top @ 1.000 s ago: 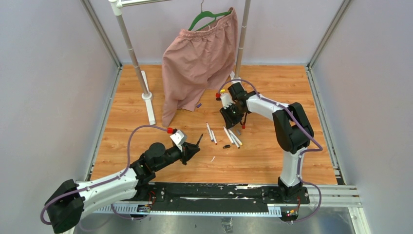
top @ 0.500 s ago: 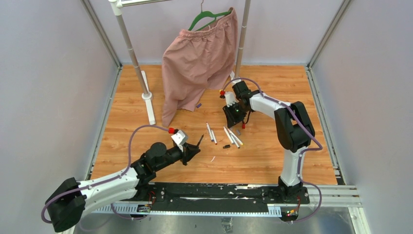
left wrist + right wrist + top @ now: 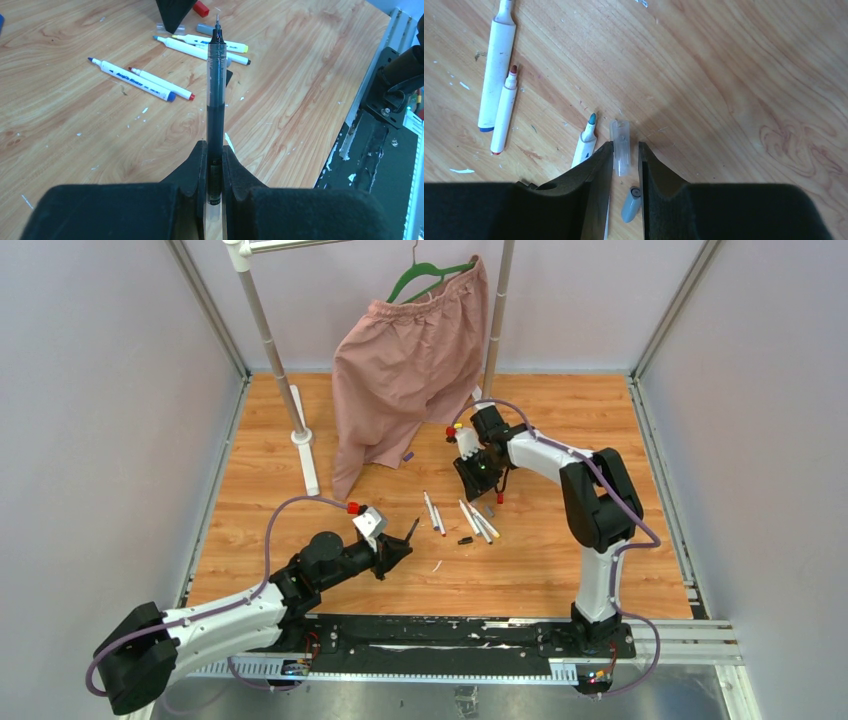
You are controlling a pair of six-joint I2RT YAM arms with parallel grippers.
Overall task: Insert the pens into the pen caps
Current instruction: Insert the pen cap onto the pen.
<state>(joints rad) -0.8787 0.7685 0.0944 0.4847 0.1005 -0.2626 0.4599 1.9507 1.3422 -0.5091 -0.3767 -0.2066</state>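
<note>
Left fingers (image 3: pixel 192 170) are clamped on the lower barrel of the black pen (image 3: pixel 216 100), which stands straight out from them, its bare needle tip pointing away over the table (image 3: pixel 310 70). The right fingers (image 3: pixel 594 172) are still open around the lower half of a clear cap (image 3: pixel 620 145), the other end poking past their tips on the wood. The step in hand looks like picking up the clear cap from the table, and the top view shows the two arms well apart. Joining cap and pen later would go best with the cap's mouth lined up squarely on the pen's axis before any push, then pressed straight along that axis. A sideways nudge could bend the thin tip or twist the slick cap in its pinch. Which end of the cap is open cannot be told. The pen is dark below, clear and finely printed above, ending in a black cone. White markers (image 3: pixel 132 79) lie loose on the table, and a grey cap (image 3: pixel 630 204) lies beneath the right fingers.
</note>
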